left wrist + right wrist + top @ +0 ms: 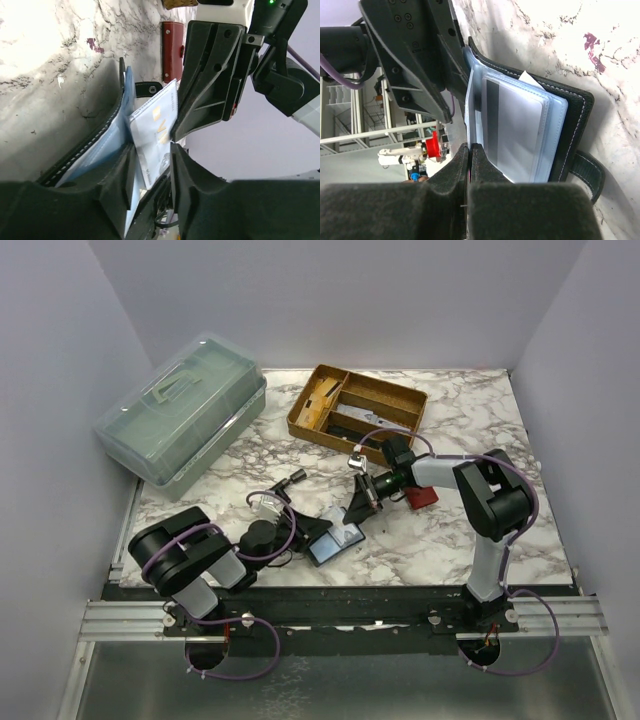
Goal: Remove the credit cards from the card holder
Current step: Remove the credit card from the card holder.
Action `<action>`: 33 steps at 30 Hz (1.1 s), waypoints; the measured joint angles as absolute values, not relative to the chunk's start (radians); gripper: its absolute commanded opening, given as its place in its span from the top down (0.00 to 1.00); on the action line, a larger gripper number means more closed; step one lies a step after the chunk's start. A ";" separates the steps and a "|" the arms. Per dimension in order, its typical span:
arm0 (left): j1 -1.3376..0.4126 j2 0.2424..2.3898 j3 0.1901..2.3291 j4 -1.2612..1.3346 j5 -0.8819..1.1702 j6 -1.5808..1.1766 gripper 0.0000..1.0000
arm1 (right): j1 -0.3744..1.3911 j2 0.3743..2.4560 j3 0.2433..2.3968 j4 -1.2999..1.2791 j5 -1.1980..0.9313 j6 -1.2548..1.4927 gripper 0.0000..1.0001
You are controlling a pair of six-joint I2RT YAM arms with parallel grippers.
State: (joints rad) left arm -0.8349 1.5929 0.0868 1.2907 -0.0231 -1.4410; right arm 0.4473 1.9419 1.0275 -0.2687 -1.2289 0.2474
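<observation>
Marble table (450,530), extraction in hand: your one card holder (335,538) lies open near the front edge, with one striped card (515,130) visible in its sleeves. Your left gripper (150,160) straddles the leaves, jaws apart; your right gripper (470,155) is pinched closed at their edge. Next you must nip the card alone and slide it free. One red wallet (421,497) lies nearby.

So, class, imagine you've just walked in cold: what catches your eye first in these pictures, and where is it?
First, the open black card holder at the near middle of the marble table, with the left gripper straddling its clear blue sleeves and the right gripper pinched shut at their edge. Behind them sit a green-grey lidded box at back left and a wooden tray at back centre.
</observation>
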 measured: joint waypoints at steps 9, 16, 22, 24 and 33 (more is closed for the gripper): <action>-0.812 1.620 0.101 1.299 0.016 -1.427 0.75 | 0.430 1.934 1.020 -0.250 -1.258 0.265 1.00; -0.811 1.637 0.116 1.300 0.021 -1.420 0.81 | 0.429 1.921 1.002 -0.216 -1.278 0.281 1.00; -0.806 1.641 0.128 1.303 0.019 -1.402 1.00 | 0.418 1.910 0.999 -0.210 -1.277 0.279 1.00; -0.804 1.641 0.128 1.314 0.015 -1.393 1.00 | 0.413 1.909 0.999 -0.212 -1.269 0.269 0.99; -0.804 1.641 0.103 1.391 0.030 -1.371 1.00 | 0.425 1.909 1.000 -0.246 -1.235 0.228 0.81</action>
State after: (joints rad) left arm -0.8040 1.6413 0.1032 1.3914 0.0296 -1.3708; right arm 0.4252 1.9091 1.0000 -0.2462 -1.2350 0.2283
